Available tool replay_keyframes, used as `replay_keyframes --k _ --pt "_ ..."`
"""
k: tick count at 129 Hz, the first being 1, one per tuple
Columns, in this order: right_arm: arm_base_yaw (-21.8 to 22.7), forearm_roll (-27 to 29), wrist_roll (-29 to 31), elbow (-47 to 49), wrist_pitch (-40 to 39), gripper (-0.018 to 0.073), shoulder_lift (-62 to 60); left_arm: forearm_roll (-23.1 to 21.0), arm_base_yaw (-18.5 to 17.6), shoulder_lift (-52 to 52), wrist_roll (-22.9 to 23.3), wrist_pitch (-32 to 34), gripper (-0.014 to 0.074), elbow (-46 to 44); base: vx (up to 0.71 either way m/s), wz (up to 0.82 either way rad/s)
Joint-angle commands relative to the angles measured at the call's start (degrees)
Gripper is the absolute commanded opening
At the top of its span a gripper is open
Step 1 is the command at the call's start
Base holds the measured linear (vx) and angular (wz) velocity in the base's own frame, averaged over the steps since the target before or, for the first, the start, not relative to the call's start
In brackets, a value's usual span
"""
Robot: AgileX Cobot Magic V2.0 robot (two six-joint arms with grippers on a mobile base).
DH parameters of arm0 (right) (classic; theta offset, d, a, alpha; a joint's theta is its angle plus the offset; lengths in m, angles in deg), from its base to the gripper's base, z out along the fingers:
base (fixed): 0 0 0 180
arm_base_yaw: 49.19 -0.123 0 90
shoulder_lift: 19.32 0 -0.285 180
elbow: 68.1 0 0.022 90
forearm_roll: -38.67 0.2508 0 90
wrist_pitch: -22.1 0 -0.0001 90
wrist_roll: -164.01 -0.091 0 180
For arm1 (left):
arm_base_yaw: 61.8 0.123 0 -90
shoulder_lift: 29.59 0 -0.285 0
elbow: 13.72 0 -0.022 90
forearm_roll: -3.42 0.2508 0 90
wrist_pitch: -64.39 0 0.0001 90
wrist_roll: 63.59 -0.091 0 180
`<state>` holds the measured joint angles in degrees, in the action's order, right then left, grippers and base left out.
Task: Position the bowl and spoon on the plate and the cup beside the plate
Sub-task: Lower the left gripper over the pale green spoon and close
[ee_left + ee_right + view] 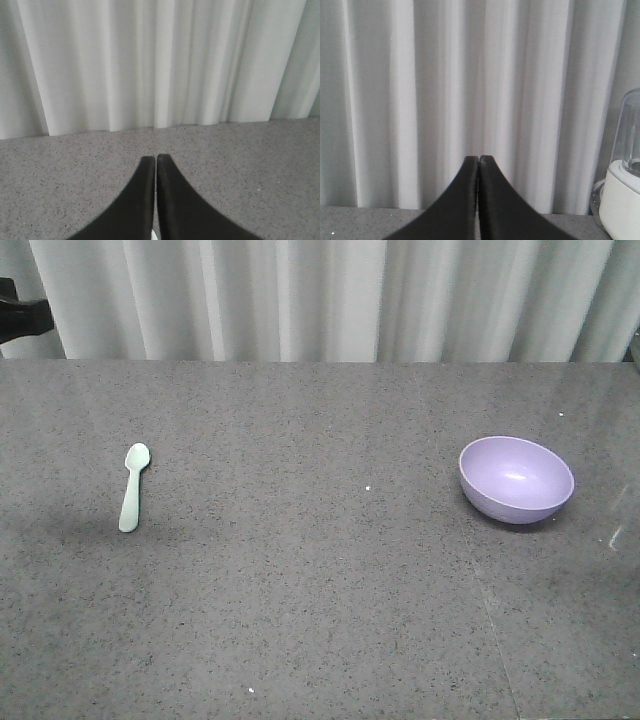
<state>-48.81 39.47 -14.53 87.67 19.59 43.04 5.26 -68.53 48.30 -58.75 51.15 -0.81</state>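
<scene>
A pale mint-green spoon [133,485] lies flat on the left of the grey table, bowl end pointing away. On the right sits the lavender bowl [516,479], upright and with nothing in it. The plate and the cup are out of view. Part of my left arm shows in the front view. My left gripper [156,159] is shut, its black fingers pressed together above bare tabletop, nothing held. My right gripper [479,159] is likewise shut, raised and facing the curtain.
The speckled grey table [320,600] ends at a white pleated curtain [320,295]. A white and clear appliance [623,195] stands at the right edge of the right wrist view. My left arm [20,315] pokes in at the front view's far left.
</scene>
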Motion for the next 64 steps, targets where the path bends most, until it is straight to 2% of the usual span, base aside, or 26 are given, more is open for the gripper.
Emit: replay_keyframes --k 1,13,23,24,29,30,33,34,37,38,41,42,48,54,64 --pt "0.23 -0.23 1.22 2.06 -5.60 0.0011 1.34 -0.54 -0.37 -0.90 0.64 5.66 0.0006 -2.21 0.00 0.00" --pt "0.23 -0.23 5.22 2.06 -1.64 0.0064 2.51 -0.38 -0.37 -0.90 1.35 6.55 0.0073 -2.21 0.00 0.00" --pt "0.23 -0.23 8.91 2.06 1.41 0.0170 3.61 0.16 -0.37 -0.84 0.28 6.78 0.0206 -2.33 0.00 0.00" --pt "0.23 -0.23 9.19 2.06 1.68 0.0202 3.78 0.16 -0.37 -0.84 -0.09 6.85 0.0248 -2.41 0.00 0.00" --pt "0.23 -0.23 9.37 2.06 2.09 0.0262 4.27 0.16 -0.37 -0.58 -0.64 6.58 0.0327 -2.83 0.00 0.00" --pt "0.23 -0.23 9.37 2.06 2.09 0.0288 4.47 0.23 -0.37 -0.52 -0.69 6.50 0.0377 -3.01 0.00 0.00" --pt "0.23 -0.23 9.37 2.06 2.04 0.0341 4.80 0.58 -0.37 -0.36 -0.69 6.45 0.0412 -3.29 0.00 0.00" --pt "0.23 -0.23 9.31 2.06 1.96 0.0368 5.04 0.84 -0.37 -0.24 -0.76 6.45 0.0467 -3.45 0.00 0.00" --pt "0.23 -0.17 9.30 2.06 1.80 0.0408 5.20 1.16 -0.37 -0.17 -0.76 6.41 0.0503 -3.66 0.00 0.00" --pt "0.23 -0.12 9.25 2.06 1.66 0.0434 5.29 1.37 -0.37 -0.07 -0.76 6.41 0.0556 -3.72 0.00 0.00" --pt "0.23 -0.12 9.25 2.06 1.36 0.0471 5.47 1.57 -0.37 0.13 -0.76 6.41 0.0589 -3.79 0.00 0.00" --pt "0.23 -0.12 9.25 2.06 1.08 0.0494 5.53 1.65 -0.37 0.20 -0.76 6.41 0.0636 -3.84 0.00 0.00" --pt "0.23 -0.12 9.25 2.06 0.45 0.0580 5.53 1.57 -0.37 0.40 -0.76 6.34 0.0731 -3.84 0.00 0.00" --pt "0.23 -0.12 9.25 2.06 0.46 0.0629 5.53 1.56 -0.37 0.40 -0.76 6.18 0.0733 -3.55 0.00 0.00" --pt "0.23 -0.12 9.25 2.06 0.77 0.0654 5.53 0.73 -0.37 0.40 0.18 5.82 0.0718 -3.54 0.00 0.00"
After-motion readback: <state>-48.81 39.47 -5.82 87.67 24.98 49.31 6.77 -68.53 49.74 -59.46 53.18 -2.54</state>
